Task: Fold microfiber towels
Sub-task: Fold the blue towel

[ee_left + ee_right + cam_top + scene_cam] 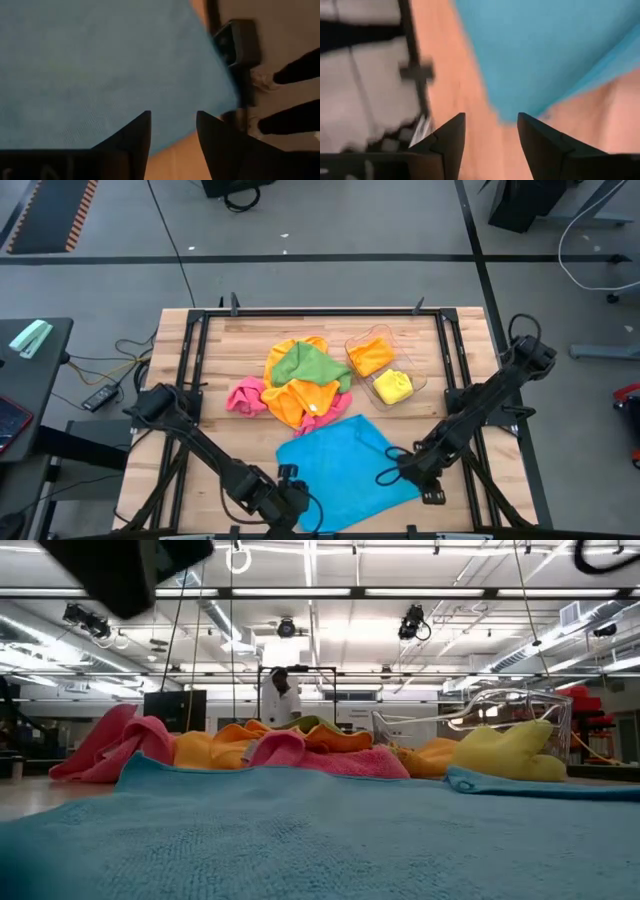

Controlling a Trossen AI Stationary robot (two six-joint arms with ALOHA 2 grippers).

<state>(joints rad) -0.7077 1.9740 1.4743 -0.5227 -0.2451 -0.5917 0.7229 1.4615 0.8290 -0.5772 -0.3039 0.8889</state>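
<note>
Two claws, left point(172, 131) and right point(491, 131), hover parted over blue towel point(345, 460) corners.

- The wooden table point(215, 360) has a pale butcher-block top, bordered by a dark metal frame point(190, 340).
- A blue towel point(345, 465) lies spread flat on the near middle of the table, its near edge reaching the table's near edge.
- Farther back, a heap of towels rests on the wood: a pink towel point(243, 396) at the left, an orange towel point(300, 400) in the middle, a green towel point(308, 365) on top.
- A clear plastic tray point(415, 355) sits right of the heap, holding a yellow cloth point(392, 386) and an orange cloth point(370, 356).
</note>
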